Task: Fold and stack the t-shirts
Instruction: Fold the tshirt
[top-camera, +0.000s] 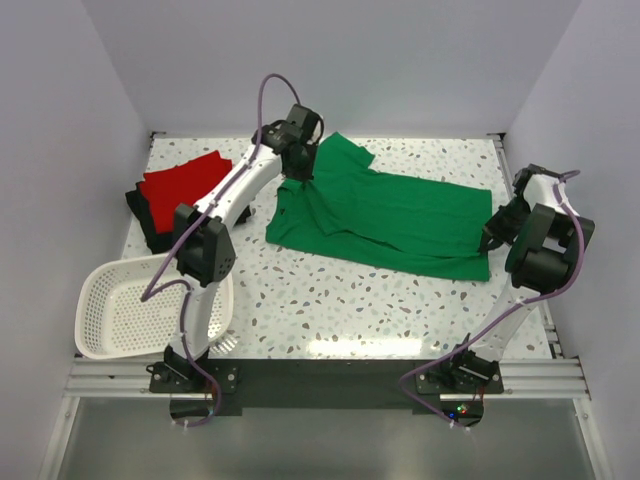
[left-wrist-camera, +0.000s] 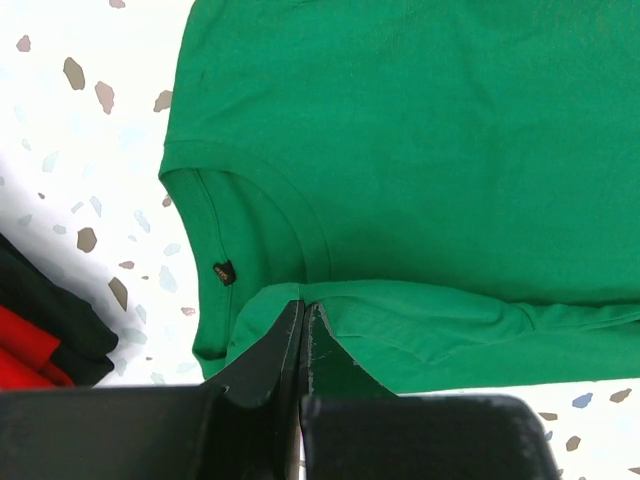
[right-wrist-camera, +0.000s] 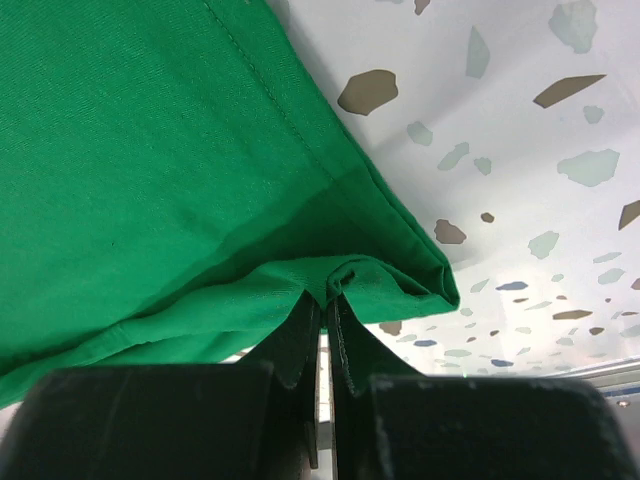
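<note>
Pinching both ends of the green shirt (top-camera: 390, 215) in the top view: left fingers (top-camera: 298, 178) closed on its collar end, right fingers (top-camera: 492, 235) closed on its hem end. The shirt lies spread and creased on the surface (top-camera: 330, 300). Red shirt (top-camera: 180, 180) sits on black shirt (top-camera: 150, 228), apart from the green shirt on its collar side. Basket (top-camera: 95, 275) is near that same side, closer to the arm bases.

- Risk: uneven pull from the two arms would skew the cloth and give a crooked fold. A swing toward the stack could knock it.
- Pose: left arm (top-camera: 235, 195) stretched far out, wrist pointing down at the collar end. Right arm (top-camera: 545, 250) folded, elbow high, reaching in from the hem side.

Left wrist view: fingers pressed together on a small fold of shirt edge just beside the collar (left-wrist-camera: 250, 230), label (left-wrist-camera: 225, 272) close by.

- Risk: bite looks thin and may hold one layer only, so a lift could slip or drag the neck open.
- Pose: camera looks straight along the fingers down the shirt body.

Right wrist view: fingers shut on a bunched bit of hem corner (right-wrist-camera: 420, 280), cloth raised off the surface there.

- Risk: the bunched grip could let the hem slide out under tension.
- Pose: fingers come in from above the raised edge, pointing almost straight down.
</note>
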